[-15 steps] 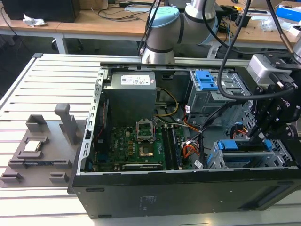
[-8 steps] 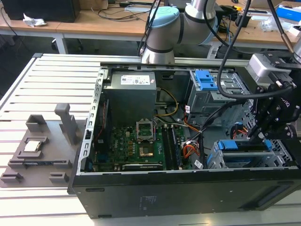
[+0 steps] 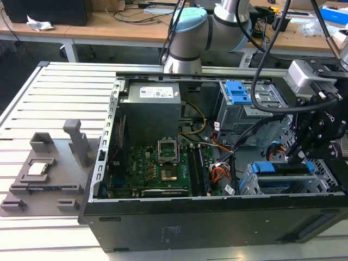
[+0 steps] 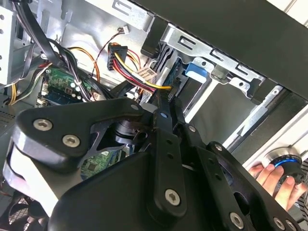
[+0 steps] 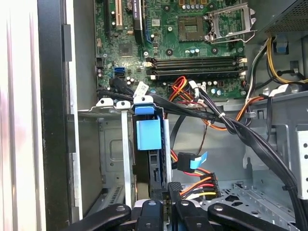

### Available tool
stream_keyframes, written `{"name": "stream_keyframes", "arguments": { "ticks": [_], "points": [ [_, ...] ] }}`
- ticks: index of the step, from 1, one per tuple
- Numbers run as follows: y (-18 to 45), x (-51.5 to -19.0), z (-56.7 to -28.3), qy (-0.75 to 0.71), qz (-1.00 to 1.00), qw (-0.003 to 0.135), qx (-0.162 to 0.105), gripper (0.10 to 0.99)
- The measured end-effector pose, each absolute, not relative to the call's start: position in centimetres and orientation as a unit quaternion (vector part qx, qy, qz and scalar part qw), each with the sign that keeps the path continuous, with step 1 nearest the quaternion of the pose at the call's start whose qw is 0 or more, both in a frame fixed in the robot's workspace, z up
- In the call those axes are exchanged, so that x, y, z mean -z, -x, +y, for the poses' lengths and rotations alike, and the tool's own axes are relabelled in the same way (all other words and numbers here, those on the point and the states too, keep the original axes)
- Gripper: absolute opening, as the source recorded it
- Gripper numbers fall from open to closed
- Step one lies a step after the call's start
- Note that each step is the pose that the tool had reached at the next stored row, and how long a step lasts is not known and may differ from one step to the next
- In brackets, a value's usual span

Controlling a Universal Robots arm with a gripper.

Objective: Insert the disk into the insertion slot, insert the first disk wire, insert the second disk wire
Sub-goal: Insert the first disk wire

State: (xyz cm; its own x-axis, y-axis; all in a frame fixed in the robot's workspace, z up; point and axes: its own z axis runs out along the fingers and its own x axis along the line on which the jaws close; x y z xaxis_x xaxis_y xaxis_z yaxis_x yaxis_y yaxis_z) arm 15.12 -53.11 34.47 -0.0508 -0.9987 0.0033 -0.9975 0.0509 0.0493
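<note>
One open case [image 3: 217, 223] sits on the slotted counter [image 3: 32, 98]. In the exterior view, from left to right: grey jig [image 3: 41, 174], motherboard [image 3: 152, 168], then the slot [image 3: 249, 185] at the case's right end. The disk [image 3: 272, 167] is seated in the slot, blue carrier showing. The gripper [image 3: 296, 156] is just above the disk's end. In the first wrist view the gripper [image 5: 166, 208] is pinched nearly closed on a black plug [image 5: 176, 186] with red, orange and yellow wires, right against the disk [image 5: 148, 134]. Can't tell if the plug is fully home. A black plug with a light-blue tab [image 5: 198, 160] lies just beside, apart from the disk.
</note>
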Motion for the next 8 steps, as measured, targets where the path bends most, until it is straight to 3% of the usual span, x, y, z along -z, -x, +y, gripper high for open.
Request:
{"name": "stream_keyframes", "arguments": {
  "ticks": [8],
  "points": [
    [-15.04, -34.34, -53.38, -0.689, -0.725, 0.018, 0.017, 0.165]
  ]
}}
